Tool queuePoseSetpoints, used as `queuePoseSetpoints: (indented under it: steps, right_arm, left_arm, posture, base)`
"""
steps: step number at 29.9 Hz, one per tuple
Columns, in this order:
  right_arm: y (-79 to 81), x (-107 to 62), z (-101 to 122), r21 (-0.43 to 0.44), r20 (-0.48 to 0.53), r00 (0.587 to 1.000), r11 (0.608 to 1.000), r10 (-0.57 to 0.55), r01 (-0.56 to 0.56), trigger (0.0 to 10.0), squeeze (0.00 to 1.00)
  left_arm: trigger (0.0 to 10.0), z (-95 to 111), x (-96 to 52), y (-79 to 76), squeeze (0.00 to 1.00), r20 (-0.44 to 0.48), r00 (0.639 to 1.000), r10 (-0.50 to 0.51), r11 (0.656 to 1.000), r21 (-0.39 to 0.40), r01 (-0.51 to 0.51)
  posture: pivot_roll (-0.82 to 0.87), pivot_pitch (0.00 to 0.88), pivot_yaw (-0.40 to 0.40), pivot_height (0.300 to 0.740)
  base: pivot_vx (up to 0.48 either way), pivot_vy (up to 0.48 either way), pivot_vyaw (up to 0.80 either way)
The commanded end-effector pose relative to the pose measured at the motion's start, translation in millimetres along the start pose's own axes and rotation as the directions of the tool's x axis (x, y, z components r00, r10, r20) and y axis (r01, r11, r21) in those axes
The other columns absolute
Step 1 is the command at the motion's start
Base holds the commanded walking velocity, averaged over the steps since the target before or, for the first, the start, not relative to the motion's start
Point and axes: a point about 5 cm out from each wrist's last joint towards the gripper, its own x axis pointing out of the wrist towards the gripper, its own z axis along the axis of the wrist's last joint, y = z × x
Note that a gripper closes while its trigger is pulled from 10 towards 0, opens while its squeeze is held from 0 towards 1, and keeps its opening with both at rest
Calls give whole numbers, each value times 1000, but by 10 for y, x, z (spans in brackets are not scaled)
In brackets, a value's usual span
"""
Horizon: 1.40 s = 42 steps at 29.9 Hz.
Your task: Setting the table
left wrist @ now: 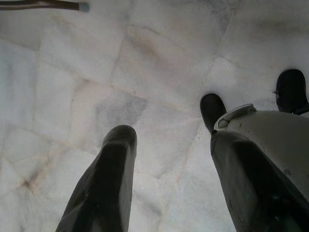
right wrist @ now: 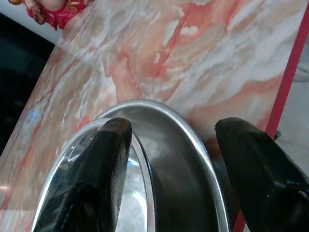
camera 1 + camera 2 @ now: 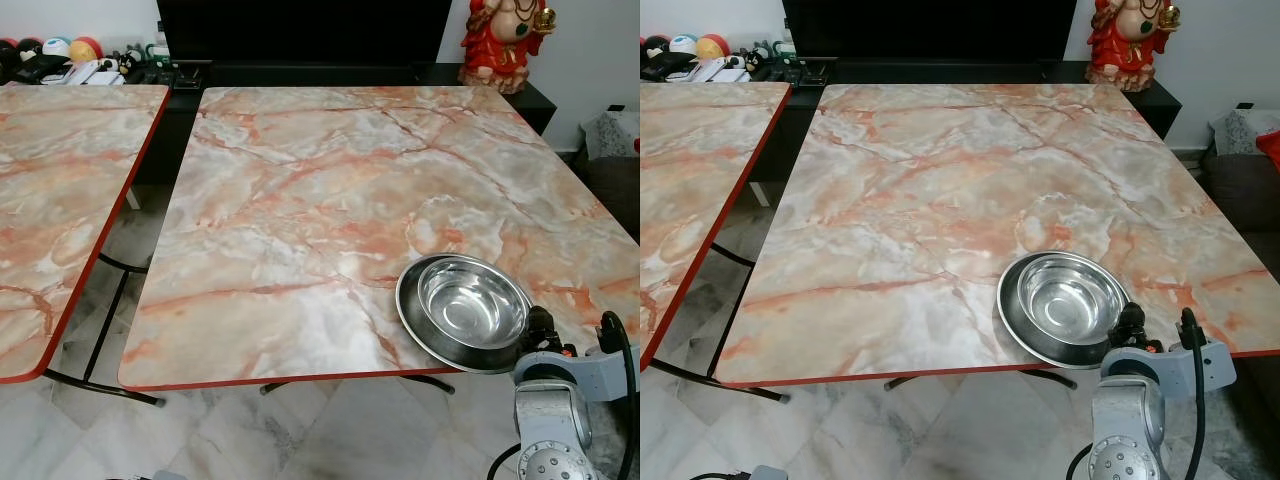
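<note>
Shiny steel bowl nested in plate, table edge

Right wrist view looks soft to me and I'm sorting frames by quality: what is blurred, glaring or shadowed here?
Right wrist view: the open right gripper fingers are blurred from closeness, the shiny steel bowl rim catches highlights. Left eye view: sharp, soft glare on the marble-patterned tabletop and inside the bowl. Left wrist view: dim, the left gripper dark over pale floor tiles.

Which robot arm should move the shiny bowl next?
Right. The right gripper is open right at the steel bowl on the table's near edge. The left gripper hangs open over the floor.
</note>
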Motion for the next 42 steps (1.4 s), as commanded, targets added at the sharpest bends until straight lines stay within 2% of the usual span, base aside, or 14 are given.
queuePoseSetpoints:
  steps: [1,42]
  right_arm:
    - [-8,-19,-94,20,-32,999,1000,-12,13,10000,0]
    - [51,-41,-246,10,-108,994,1000,9,-8,10000,0]
  left_arm:
    - [10000,-105,-20,2,0,-43,999,2,1000,6,-1]
    - [10000,-109,-20,1,0,-45,999,2,1000,6,-1]
  posture:
    - [-20,162,-43,740]
    - [-17,163,-43,740]
  base:
    - [0,0,0]
    - [0,0,0]
